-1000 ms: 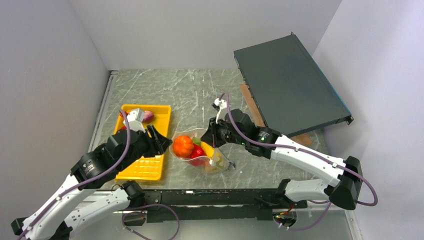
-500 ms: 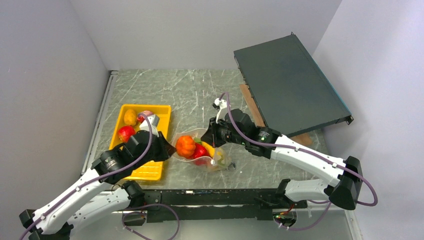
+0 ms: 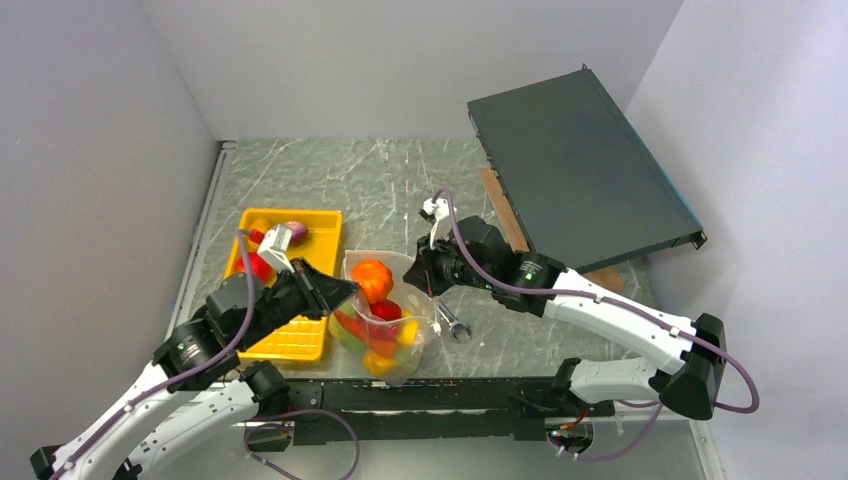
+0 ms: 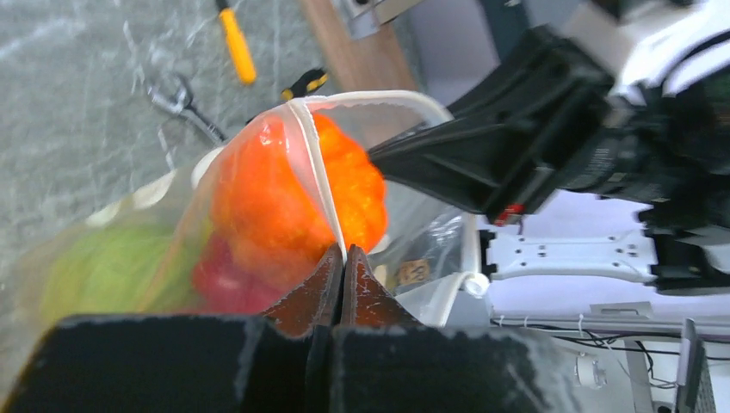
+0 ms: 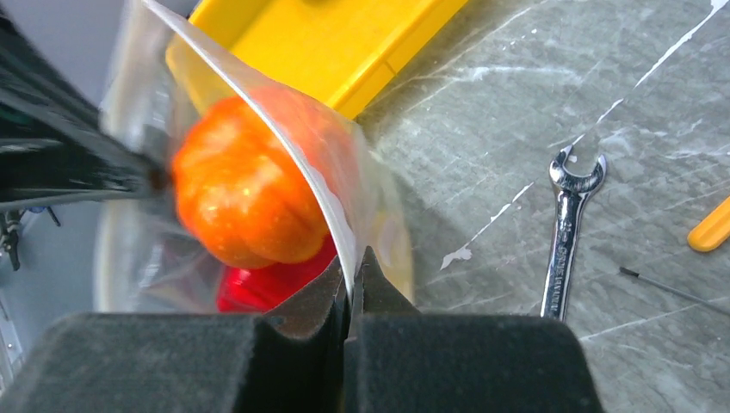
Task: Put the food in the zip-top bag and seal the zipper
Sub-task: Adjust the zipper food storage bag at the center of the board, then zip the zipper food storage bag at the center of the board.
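Observation:
The clear zip-top bag hangs between both grippers with its mouth up. Inside it lies food: an orange piece on top, a red pepper, green and yellow pieces lower down. My left gripper is shut on the left side of the white zipper, and my right gripper is shut on the right side. In the left wrist view the left gripper pinches the strip beside the orange piece. In the right wrist view the right gripper pinches the zipper.
A yellow tray at the left holds more food. A steel wrench lies right of the bag, with a yellow-handled screwdriver beyond it. A dark panel leans at the back right.
My left arm came from the tray to the bag and its gripper shut on the zipper edge. The bag now hangs between both grippers.

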